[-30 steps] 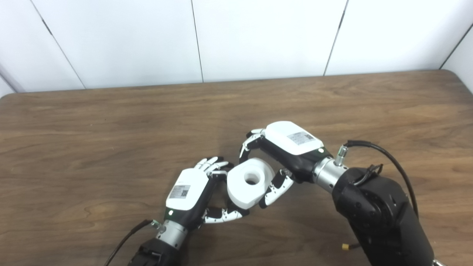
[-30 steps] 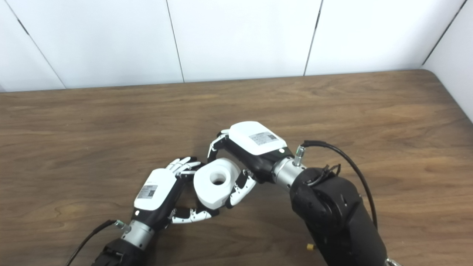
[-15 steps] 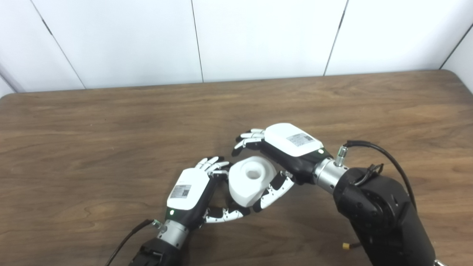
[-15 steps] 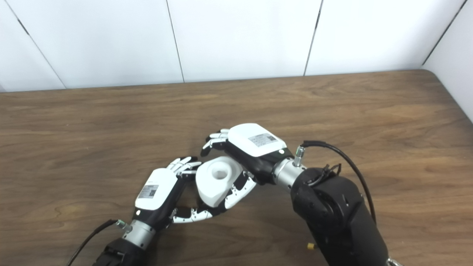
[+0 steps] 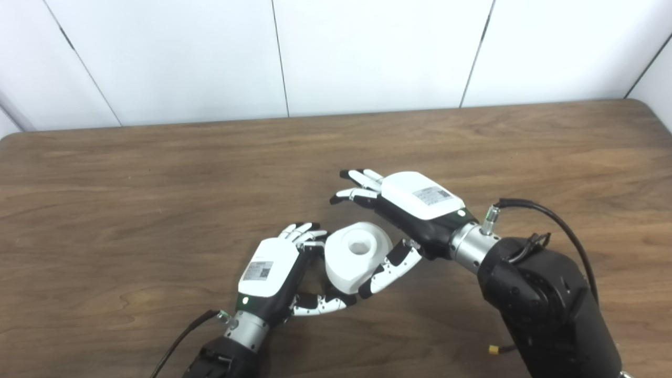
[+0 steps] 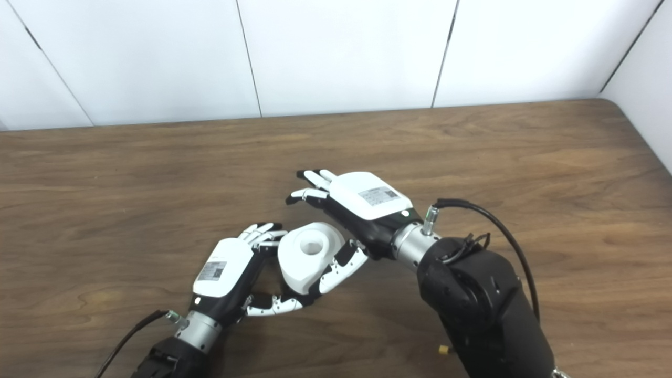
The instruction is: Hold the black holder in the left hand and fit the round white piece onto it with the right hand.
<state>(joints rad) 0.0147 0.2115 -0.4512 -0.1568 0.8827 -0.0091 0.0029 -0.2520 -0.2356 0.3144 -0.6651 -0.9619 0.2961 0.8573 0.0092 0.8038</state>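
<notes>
White wall panels back a brown wood-grain table [image 5: 157, 173] that carries nothing but the two arms and the part they work on. The round white piece [image 5: 356, 256] sits low in the middle of the scene, against the left robot hand [image 5: 273, 275], whose fingers lie nearly straight at its left side and whose thumb reaches under its near edge. That cradle grip looks meant to steady the assembly from the left so the other arm can let go. The black holder itself is mostly hidden: only a dark bit, likely part of it, shows beneath the white piece's lower left edge, so whether it is fully seated cannot be told, though the piece appears to rest where the holder would be.

The right robot hand [image 6: 349, 210] is spread wide and holds nothing. Its fingers [image 5: 357, 184] stretch out flat, well above and beyond the white piece, while its thumb [image 5: 388, 265] lies just beside the piece's right flank, possibly brushing it. Judging by that pose, the fitting step is about done and this is the release.

The white piece is a short, stout cylinder with a round central bore. Its axis stands roughly upright, tipped slightly toward the camera, and the bore opens upward.
</notes>
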